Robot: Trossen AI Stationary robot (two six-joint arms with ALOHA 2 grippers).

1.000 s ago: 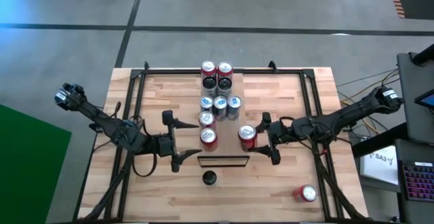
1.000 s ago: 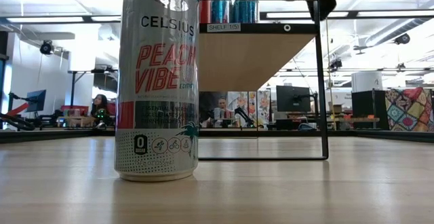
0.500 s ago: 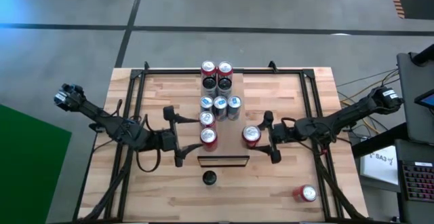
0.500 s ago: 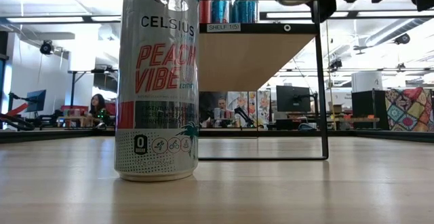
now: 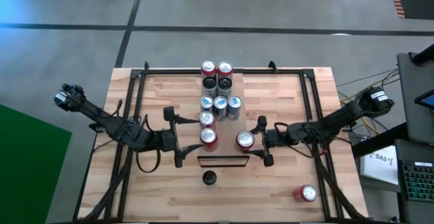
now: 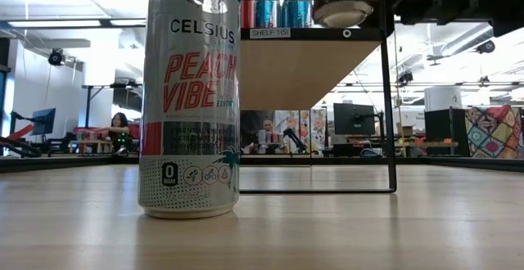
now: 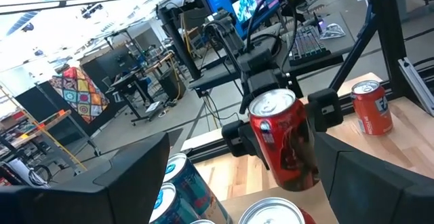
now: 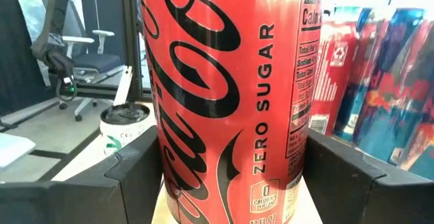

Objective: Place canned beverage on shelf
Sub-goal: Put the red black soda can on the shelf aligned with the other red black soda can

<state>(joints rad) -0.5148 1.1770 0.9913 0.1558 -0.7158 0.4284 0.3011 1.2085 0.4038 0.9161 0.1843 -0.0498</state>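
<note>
My right gripper (image 5: 254,141) is shut on a red Coca-Cola Zero Sugar can (image 5: 245,140), over the right edge of the shelf (image 5: 224,160) near its dark near end. In the low view the can's bottom (image 6: 342,12) is at the level of the shelf top (image 6: 311,33); I cannot tell whether it rests there. Several cans (image 5: 218,104) stand upright on the shelf in a row. My left gripper (image 5: 183,137) waits open and level at the shelf's left side, beside the nearest red can (image 5: 209,137). My right gripper pinches the red can's side wall (image 8: 176,170) between its two fingers (image 8: 132,180), one on each side, about halfway up the can (image 7: 281,139). The fingers come in level from the table's right. The can stands upright in the hold.
A tall Celsius can (image 6: 190,98) stands on the table just in front of the shelf's near end. Another red can (image 5: 305,193) stands at the near right corner. Black frame rails (image 5: 135,102) run along the table's sides, and the shelf's thin black legs (image 6: 386,106) reach down to the tabletop.
My right gripper has sunk with the red can and gone a little toward the table's left, over the shelf's right edge. The can has stayed upright, and its bottom has dropped to about the level of the shelf top.
</note>
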